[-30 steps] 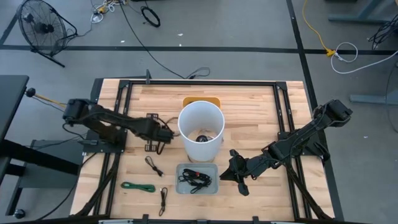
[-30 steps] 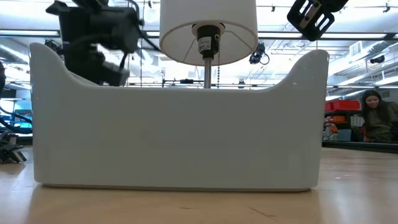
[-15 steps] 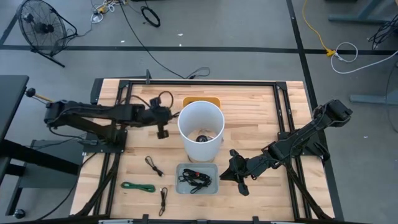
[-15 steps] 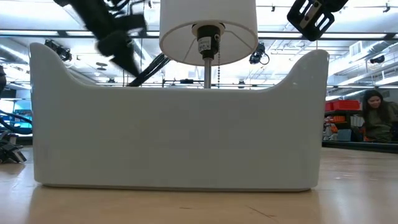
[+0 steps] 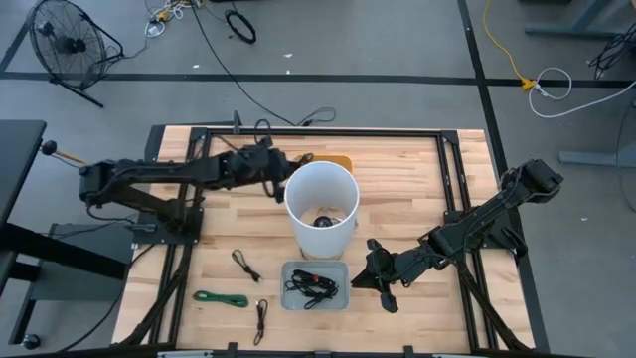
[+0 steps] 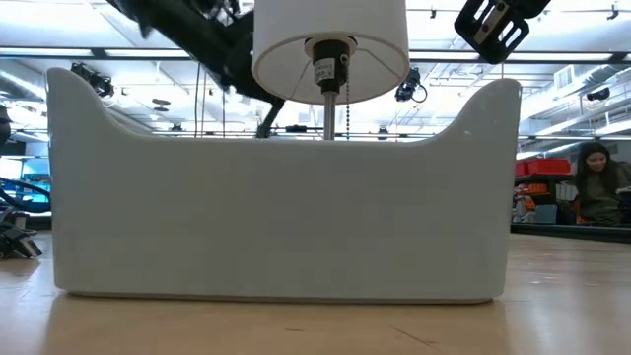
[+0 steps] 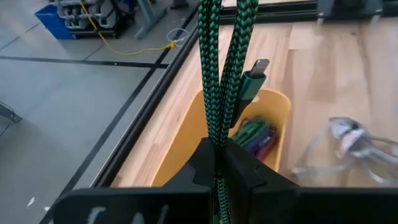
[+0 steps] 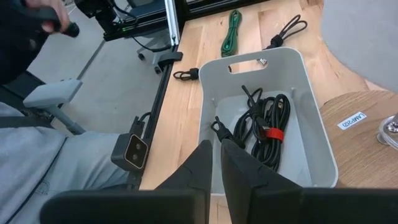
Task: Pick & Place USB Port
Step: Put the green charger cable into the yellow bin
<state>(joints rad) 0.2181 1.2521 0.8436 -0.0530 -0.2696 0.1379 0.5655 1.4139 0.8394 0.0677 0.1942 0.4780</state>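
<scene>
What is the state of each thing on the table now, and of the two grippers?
Left gripper: shut on the green braided cable, above the yellow bin.
Yellow bin: open, holds coloured cables.
Right gripper: empty, over the grey bin.
Grey bin: open, holds black cables.
Green cable: coiled, on the table.
Lamp: upright, unlit.

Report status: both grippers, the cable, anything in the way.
Left gripper shut on green cable, above yellow bin. Right gripper shut, empty, waiting over grey tray. White lamp stands right beside the bin.
</scene>
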